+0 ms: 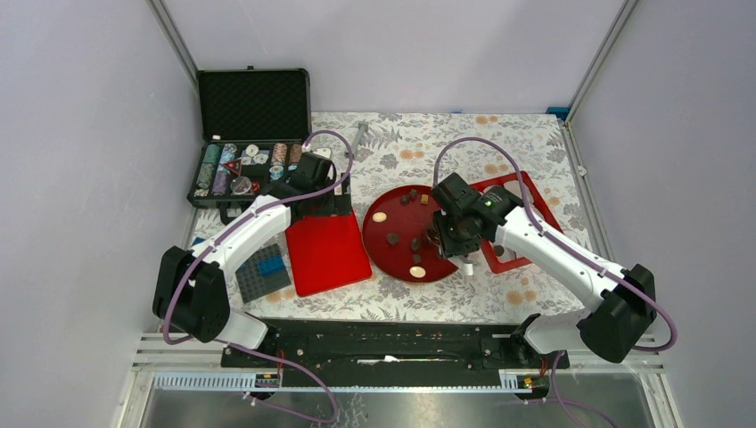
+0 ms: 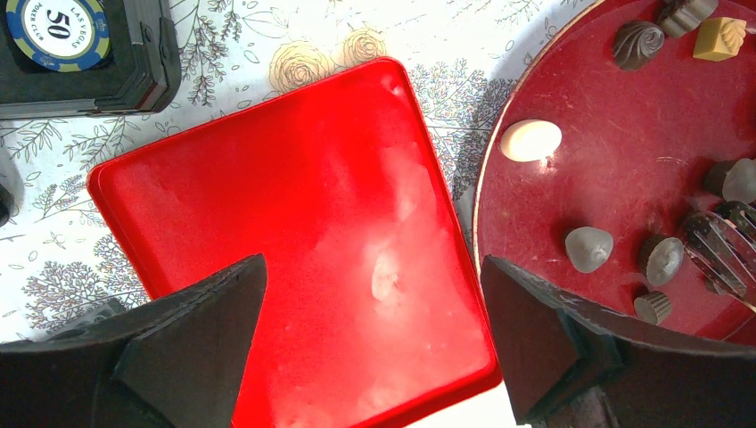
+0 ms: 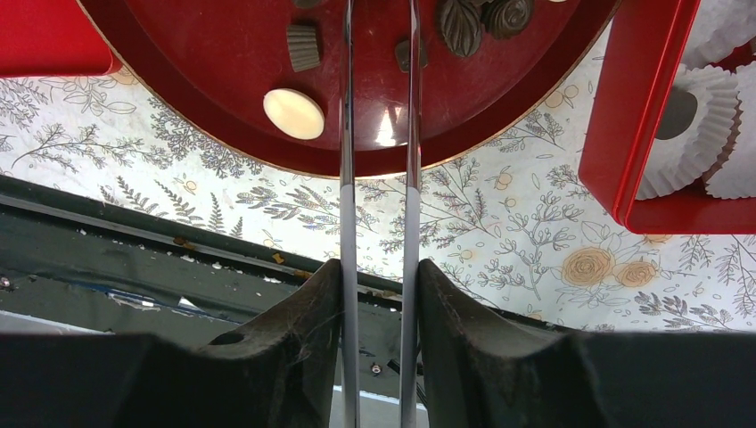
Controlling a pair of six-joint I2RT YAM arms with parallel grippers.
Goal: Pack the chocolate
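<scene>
Early stage: small brown/tan/cream chocolate pcs (image 1: 392, 238) mostly on round dark-red plate (image 1: 373, 234), red box (image 3: 637, 116) w/ white paper cups (image 3: 704, 98) near-unfilled. Right gripper (image 3: 379, 276) clamped on metal tongs (image 3: 348, 134) over plate; left gripper (image 2: 373, 267) spread, holding nothing.

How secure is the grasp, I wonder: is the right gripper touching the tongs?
Touching. The right wrist view shows the right gripper, its fingers pressed against both arms of the tongs.

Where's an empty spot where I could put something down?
The flat red tray, between the chip case and the round plate, is bare. So is the flowery cloth between the plate and the black rail. The plate itself is crowded: chocolates and the right hand's tongs.
</scene>
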